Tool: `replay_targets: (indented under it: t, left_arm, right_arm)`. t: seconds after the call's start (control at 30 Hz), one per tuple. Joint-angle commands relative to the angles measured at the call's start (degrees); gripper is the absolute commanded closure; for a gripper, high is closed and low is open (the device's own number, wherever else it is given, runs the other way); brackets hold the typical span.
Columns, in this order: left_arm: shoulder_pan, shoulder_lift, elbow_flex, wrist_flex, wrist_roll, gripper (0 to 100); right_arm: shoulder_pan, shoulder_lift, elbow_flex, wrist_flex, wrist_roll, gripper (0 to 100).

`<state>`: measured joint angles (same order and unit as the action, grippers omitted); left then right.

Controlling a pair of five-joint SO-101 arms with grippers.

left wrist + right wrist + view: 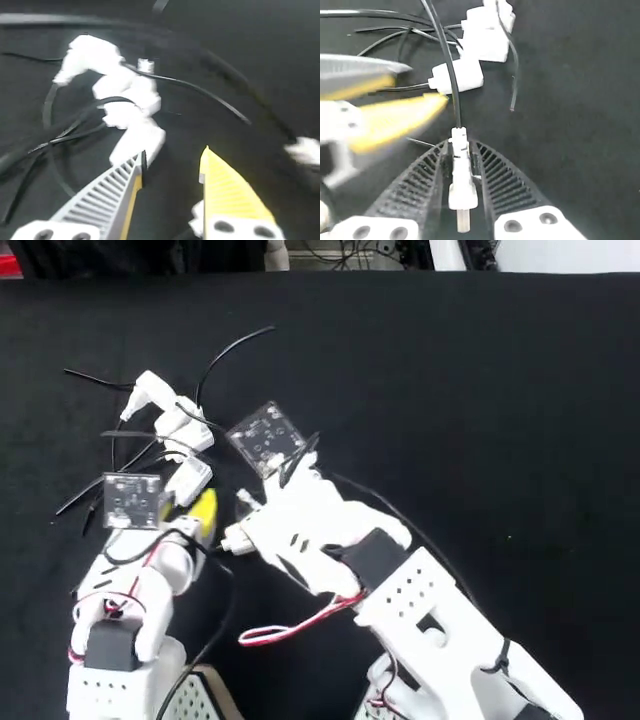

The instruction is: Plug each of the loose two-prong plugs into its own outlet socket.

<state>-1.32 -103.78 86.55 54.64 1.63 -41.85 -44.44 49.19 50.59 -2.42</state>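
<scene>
Right claw (461, 150) is clamped on a small white plug (461, 187) lying lengthwise in its grip, black cord (455, 110) running ahead; judged light, hard, slippery, best held by its flat sides; left claw (172, 155) gapes just short of the white connectors (135, 100).

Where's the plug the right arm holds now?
In the right wrist view, the plug is clamped in the right gripper, its black cable running toward the white connector pieces, the left gripper close beside it.
</scene>
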Motion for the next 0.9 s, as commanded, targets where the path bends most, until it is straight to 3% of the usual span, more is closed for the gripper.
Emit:
replay_targets:
  t: [0.0, 0.2, 0.47, 0.6, 0.87]
  left_arm:
    - [-1.7, -0.5, 0.1, -3.3, 0.4, 80]
    - [-0.2, -0.5, 4.4, -12.0, 0.8, 80]
    - [6.7, -0.6, 2.2, -12.0, 0.9, 80]
    - [9.2, -0.6, -1.3, -11.9, 5.2, 80]
    - [11.0, -0.7, -7.9, -0.7, 5.6, 80]
  right_arm:
    - [0.9, -1.6, 0.4, -0.7, 0.4, 98.6]
    - [-3.4, -1.6, 1.0, 1.1, 0.4, 98.6]
    - [-4.7, -1.4, 3.6, -0.3, 4.3, 98.6]
    - [-5.8, -1.3, 5.8, -2.7, 4.3, 98.6]
    - [-4.4, -1.3, 5.8, -3.2, 4.4, 98.6]
